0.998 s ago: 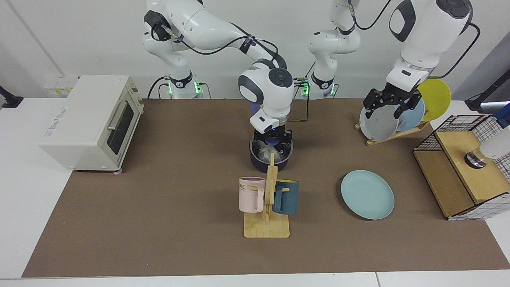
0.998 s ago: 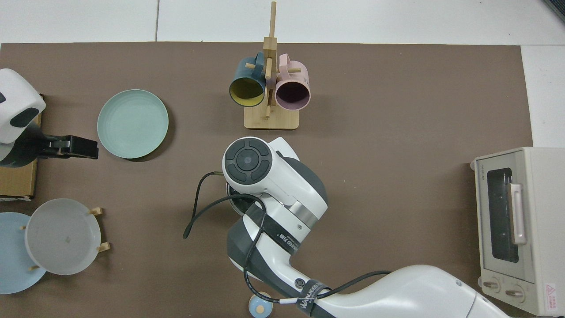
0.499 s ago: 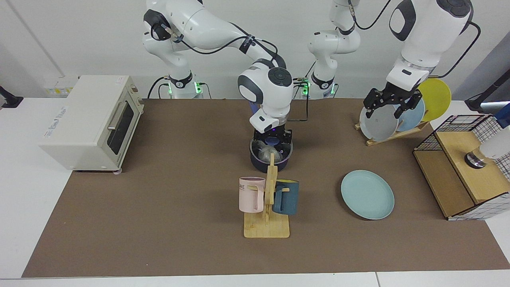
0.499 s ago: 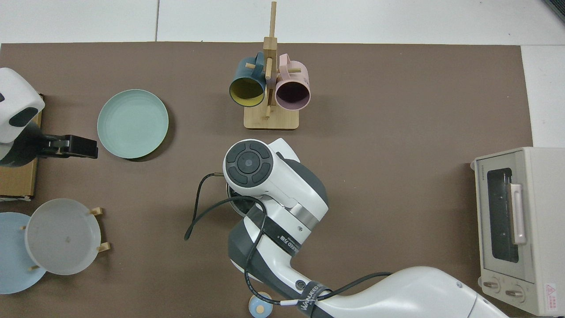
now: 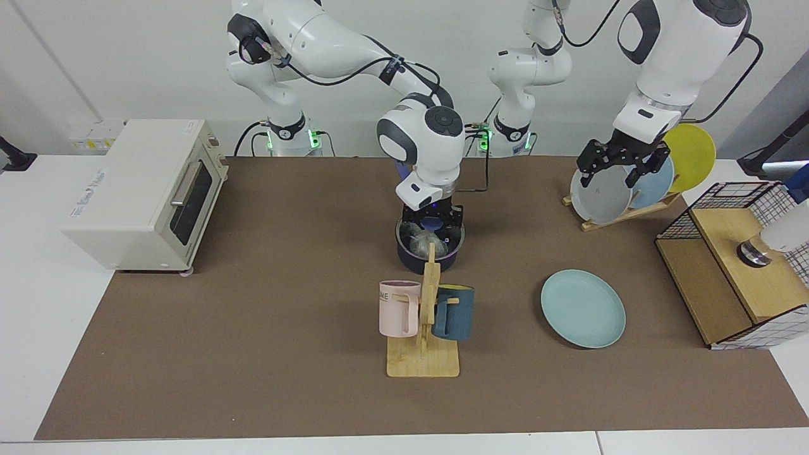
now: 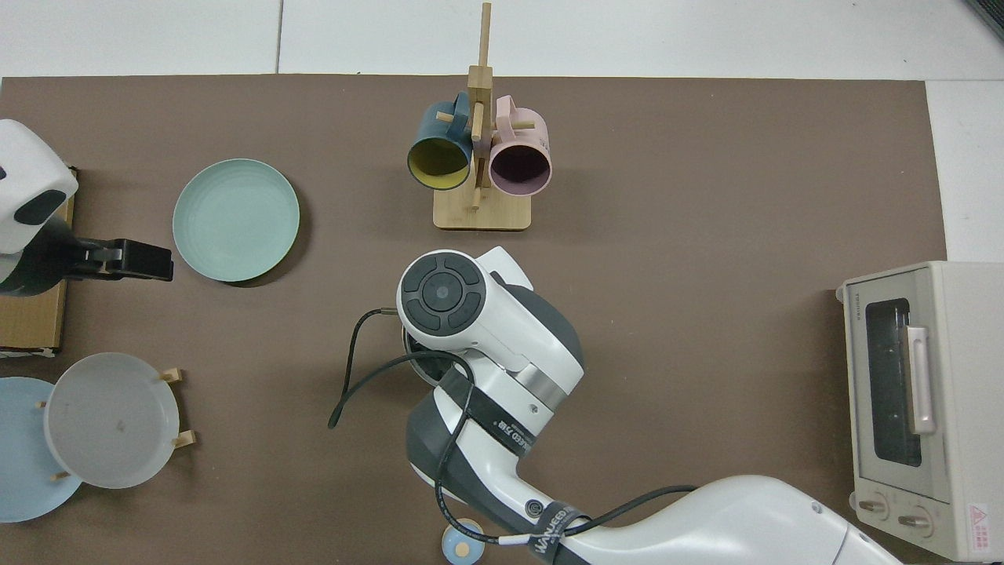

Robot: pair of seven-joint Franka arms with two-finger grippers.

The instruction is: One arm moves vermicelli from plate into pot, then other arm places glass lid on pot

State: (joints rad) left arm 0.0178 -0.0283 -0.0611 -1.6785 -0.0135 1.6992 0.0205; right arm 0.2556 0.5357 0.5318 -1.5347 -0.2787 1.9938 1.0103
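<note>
On the black strap point(image 6: 540, 533) around the right arm, in the top view, white capital letters read about "WANJEED", with some smaller signs after them that I cannot read. The pink mug point(image 5: 399, 308) shows the letters "ME" near its rim. The toaster oven point(image 6: 922, 408) carries small marks, but they are too small to read.

Pale turquoise plate point(image 5: 583, 308), near-black pot point(image 5: 429, 255) (whitish vermicelli point(image 5: 420, 242) inside), pink mug point(image 5: 399, 308).
</note>
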